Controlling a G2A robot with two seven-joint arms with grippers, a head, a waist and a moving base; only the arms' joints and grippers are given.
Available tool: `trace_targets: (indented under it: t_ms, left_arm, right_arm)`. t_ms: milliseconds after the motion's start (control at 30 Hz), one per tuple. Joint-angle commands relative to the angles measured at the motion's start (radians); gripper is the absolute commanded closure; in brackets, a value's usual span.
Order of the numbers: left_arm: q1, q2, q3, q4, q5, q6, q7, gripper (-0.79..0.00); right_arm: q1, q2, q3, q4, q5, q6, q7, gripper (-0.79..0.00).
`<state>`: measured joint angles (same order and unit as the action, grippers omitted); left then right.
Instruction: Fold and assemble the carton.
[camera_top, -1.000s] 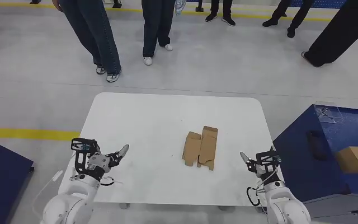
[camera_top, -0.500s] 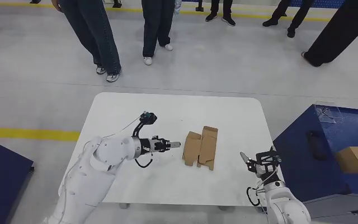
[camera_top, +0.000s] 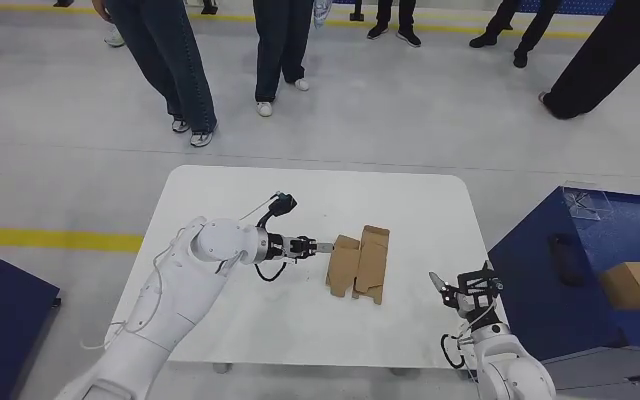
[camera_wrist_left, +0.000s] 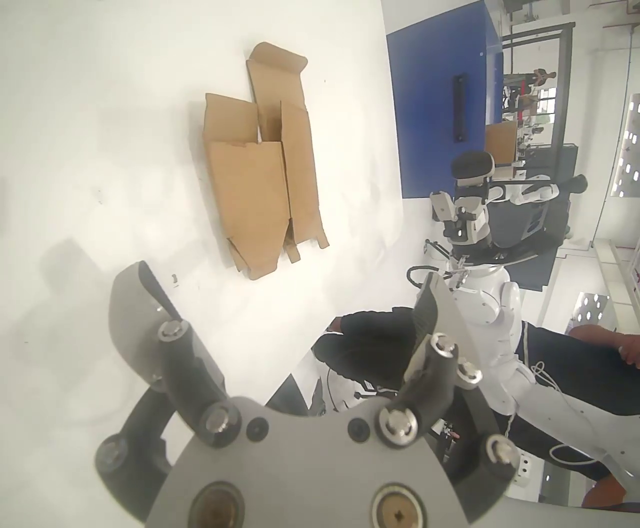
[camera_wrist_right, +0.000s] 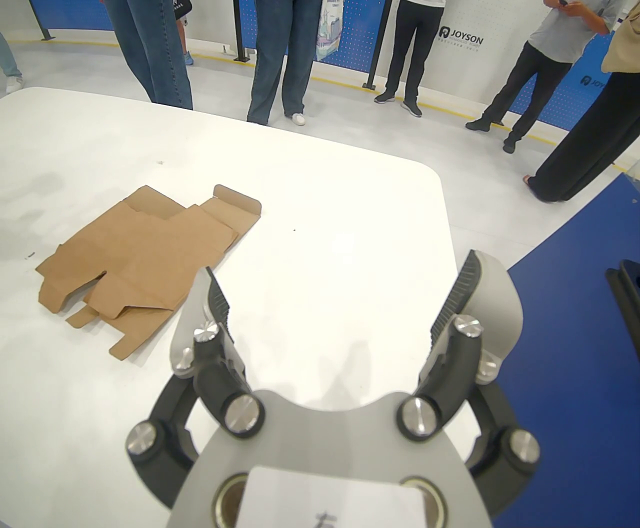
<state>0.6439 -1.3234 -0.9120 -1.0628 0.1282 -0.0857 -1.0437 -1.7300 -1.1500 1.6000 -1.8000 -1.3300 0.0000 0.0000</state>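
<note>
A flat, unfolded brown carton (camera_top: 358, 263) (camera_wrist_left: 262, 180) (camera_wrist_right: 145, 255) lies on the white table (camera_top: 250, 210), right of its middle. My left gripper (camera_top: 318, 245) (camera_wrist_left: 285, 295) stands open just left of the carton's left edge, close to it, with nothing between its fingers. At the table's front right corner, my right gripper (camera_top: 458, 287) (camera_wrist_right: 340, 290) is also open and holds nothing, well apart from the carton.
A blue cabinet (camera_top: 560, 270) stands right of the table. Several people stand on the floor beyond the far edge. The table's left half and front are bare.
My left arm has swung from the front left corner across the table to the carton's left edge. The right arm and the carton have stayed put.
</note>
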Motion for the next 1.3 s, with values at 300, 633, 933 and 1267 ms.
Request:
trace_targets:
  t_ms: [300, 633, 933, 1267]
  left_arm:
    - [0.044, -0.009, 0.001, 0.007, -0.047, -0.199, 0.144, -0.785]
    - [-0.094, -0.109, 0.150, 0.362, -0.173, -0.387, 0.122, -0.459]
    - [-0.182, -0.214, 0.260, 0.607, -0.155, -0.417, 0.172, -0.508]
    - [-0.219, -0.276, 0.299, 0.746, -0.100, -0.429, 0.242, -0.493]
  right_arm:
    - [0.018, -0.006, -0.019, 0.012, 0.066, -0.008, 0.070, -0.785]
    - [0.022, -0.010, -0.019, 0.000, 0.122, -0.001, 0.146, -0.785]
    - [0.022, -0.010, -0.019, 0.000, 0.122, -0.001, 0.146, -0.785]
    - [0.022, -0.010, -0.019, 0.000, 0.122, -0.001, 0.146, -0.785]
